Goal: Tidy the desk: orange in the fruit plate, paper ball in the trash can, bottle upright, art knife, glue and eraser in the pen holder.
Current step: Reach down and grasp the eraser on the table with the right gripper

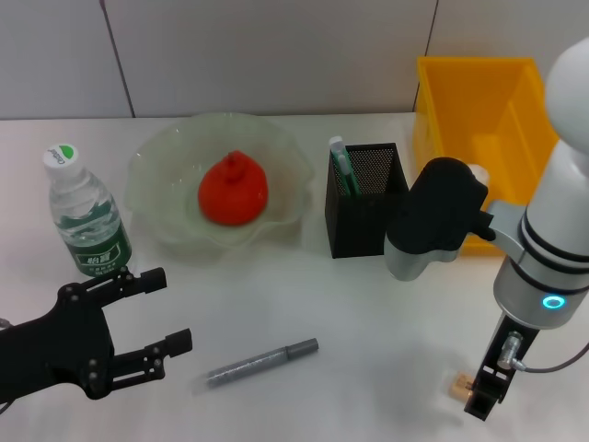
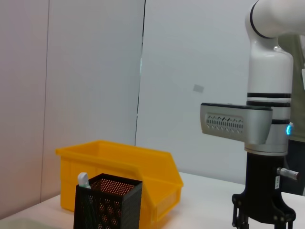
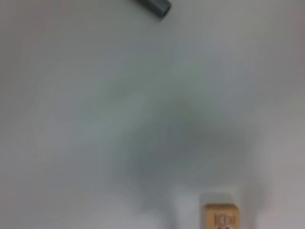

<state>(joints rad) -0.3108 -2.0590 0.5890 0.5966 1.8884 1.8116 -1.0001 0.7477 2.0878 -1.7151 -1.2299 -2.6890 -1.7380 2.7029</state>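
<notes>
The orange [image 1: 234,191] lies in the fruit plate [image 1: 147,175] at the back of the desk [image 1: 368,313]. The bottle [image 1: 87,216] stands upright at the left. A white-and-green glue stick [image 1: 342,168] pokes out of the black mesh pen holder [image 1: 365,207]. The grey art knife [image 1: 262,363] lies flat near the front. The eraser [image 1: 457,385] rests on the desk just beside my right gripper [image 1: 480,401], which points down and is open. My left gripper [image 1: 175,311] hovers open at the front left. A white wad, the paper ball [image 1: 477,172], shows in the trash can [image 1: 479,101], mostly hidden by my right arm.
The yellow trash can stands at the back right, close behind the pen holder [image 2: 107,202]. My right arm [image 2: 267,133] rises over the right side of the desk. A grey wall backs the desk.
</notes>
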